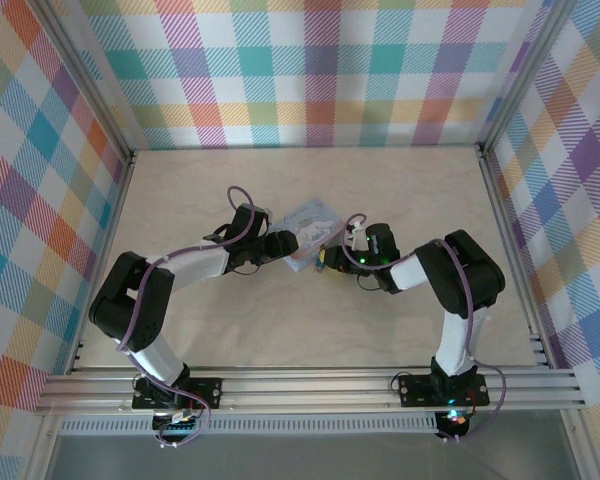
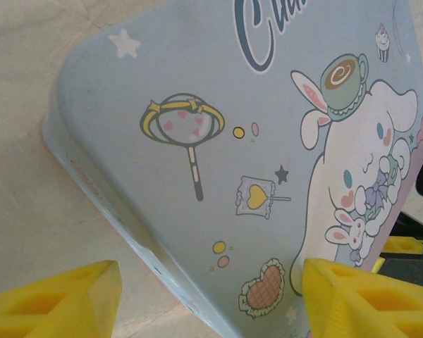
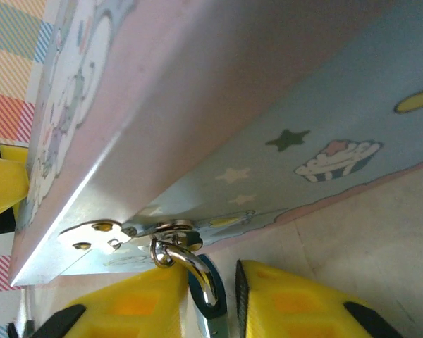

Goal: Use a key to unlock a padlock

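The small teal padlock [image 3: 213, 299] hangs by its silver shackle [image 3: 196, 266] from the hasp [image 3: 92, 236] of the pale blue cartoon tin box [image 1: 315, 222]. My right gripper [image 3: 210, 276] straddles the padlock. Its left finger touches the lock body, and a narrow gap still shows at the right finger's [image 3: 296, 303] pad. In the top view this gripper [image 1: 327, 258] sits at the box's near right corner. My left gripper [image 2: 211, 299] stands open across the near left corner of the box [image 2: 233, 141], one finger over the lid, the other beside the wall. The key is out of view.
The box lies mid-table on the beige surface [image 1: 280, 330]. Plaid walls [image 1: 320, 70] and aluminium rails [image 1: 300, 385] close in the workspace. Both arms [image 1: 460, 280] reach inward from the near edge and meet at the box.
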{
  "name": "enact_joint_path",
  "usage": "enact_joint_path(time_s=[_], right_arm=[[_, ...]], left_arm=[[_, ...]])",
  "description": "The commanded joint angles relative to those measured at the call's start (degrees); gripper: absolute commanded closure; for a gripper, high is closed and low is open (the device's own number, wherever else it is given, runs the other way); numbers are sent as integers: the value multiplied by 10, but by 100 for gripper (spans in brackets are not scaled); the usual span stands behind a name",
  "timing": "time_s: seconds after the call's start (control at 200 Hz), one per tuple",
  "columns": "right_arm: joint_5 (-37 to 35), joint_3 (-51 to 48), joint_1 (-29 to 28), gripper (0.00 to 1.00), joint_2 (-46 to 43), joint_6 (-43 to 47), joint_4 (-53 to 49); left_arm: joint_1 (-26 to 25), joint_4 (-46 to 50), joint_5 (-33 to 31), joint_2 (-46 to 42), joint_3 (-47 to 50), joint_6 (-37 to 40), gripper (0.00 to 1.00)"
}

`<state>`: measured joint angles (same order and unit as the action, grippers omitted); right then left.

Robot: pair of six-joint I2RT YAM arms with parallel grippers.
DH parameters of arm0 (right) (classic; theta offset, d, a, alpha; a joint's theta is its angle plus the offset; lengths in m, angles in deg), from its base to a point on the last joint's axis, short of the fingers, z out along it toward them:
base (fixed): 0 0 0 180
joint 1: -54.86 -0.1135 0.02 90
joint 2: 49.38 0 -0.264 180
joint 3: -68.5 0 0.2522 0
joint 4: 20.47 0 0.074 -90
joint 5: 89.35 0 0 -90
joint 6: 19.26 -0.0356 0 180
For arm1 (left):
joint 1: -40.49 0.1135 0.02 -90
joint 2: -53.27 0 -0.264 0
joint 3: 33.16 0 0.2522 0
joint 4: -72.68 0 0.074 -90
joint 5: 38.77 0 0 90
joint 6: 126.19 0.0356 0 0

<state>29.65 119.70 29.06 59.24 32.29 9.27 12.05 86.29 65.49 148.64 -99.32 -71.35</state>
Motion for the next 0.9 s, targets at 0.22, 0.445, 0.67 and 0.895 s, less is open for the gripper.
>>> enact_joint_path(time_s=[0.22,0.445,0.67,0.895], right_arm=[[-26,-4,-14,87,-10,8,-68],[-49,-18,-6,95,-34,-2,-82],[-58,-7,-5,100,-45,-23,-98],[-74,11,-3,100,-68,-44,-137]], left_arm=[[-8,58,-25,-5,14,1,33],[-8,64,-32,-4,16,7,33],[-9,62,-29,-6,25,7,33],[-17,68,-42,-16,39,13,33]])
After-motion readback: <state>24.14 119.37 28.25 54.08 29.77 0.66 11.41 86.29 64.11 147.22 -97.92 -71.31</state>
